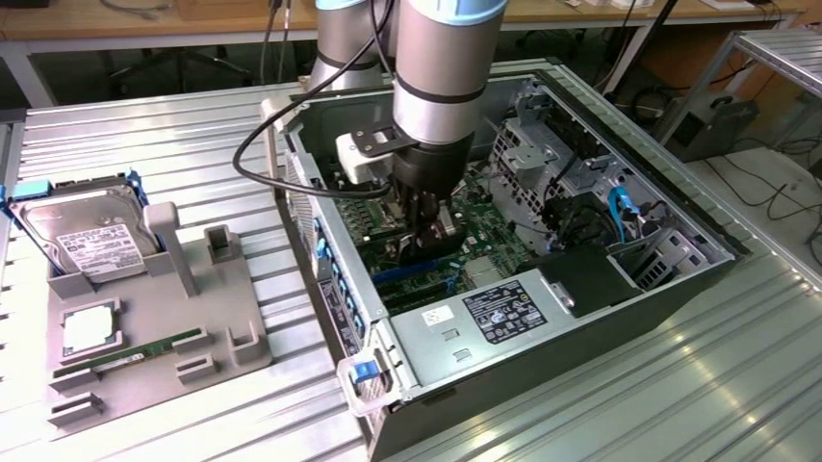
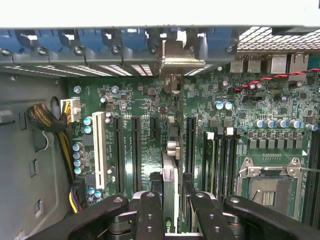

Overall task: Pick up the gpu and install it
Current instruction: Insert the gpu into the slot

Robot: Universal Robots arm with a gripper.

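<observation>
My gripper (image 1: 426, 252) reaches down inside the open computer case (image 1: 617, 164), just above the green motherboard (image 1: 495, 236). In the wrist view the gripper (image 2: 170, 212) is shut on the gpu (image 2: 170, 167), which shows edge-on as a thin card between the two black fingers (image 2: 149, 210). The card's silver end bracket (image 2: 175, 57) sits at the case's rear slot openings. The gpu runs along the motherboard (image 2: 145, 150) between the long black expansion slots (image 2: 135, 150). I cannot tell whether its lower edge is seated in a slot.
On the exterior view's left a grey fixture (image 1: 154, 318) holds a silver hard drive (image 1: 84, 236), a square chip (image 1: 90, 327) and a narrow green memory stick (image 1: 135, 348). Inside the case are the power supply (image 1: 495, 308), the CPU socket (image 2: 270, 185) and a cable bundle (image 2: 47, 122).
</observation>
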